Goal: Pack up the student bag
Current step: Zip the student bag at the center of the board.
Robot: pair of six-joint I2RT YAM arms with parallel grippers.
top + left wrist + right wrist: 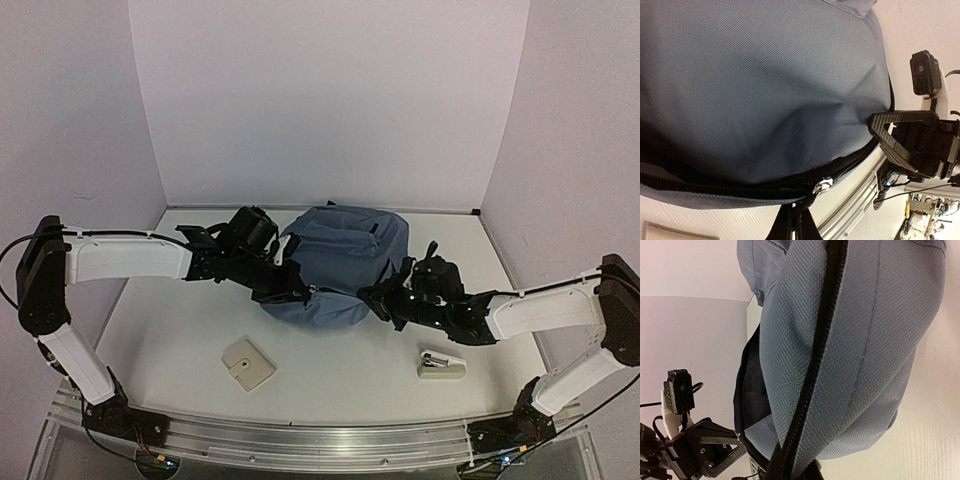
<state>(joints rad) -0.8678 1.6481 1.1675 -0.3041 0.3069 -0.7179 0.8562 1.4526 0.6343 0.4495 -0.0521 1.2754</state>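
White table, bag toward far edge. Left gripper clamped on bag by zip; right gripper pinching near-right rim. Opening step, likely; next: pull zip, right bracing.

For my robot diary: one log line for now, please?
left hand shut on bag | right hand shut on bag | bag on table

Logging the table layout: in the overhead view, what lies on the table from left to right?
cream square case → slate-blue backpack → small white stapler-like item
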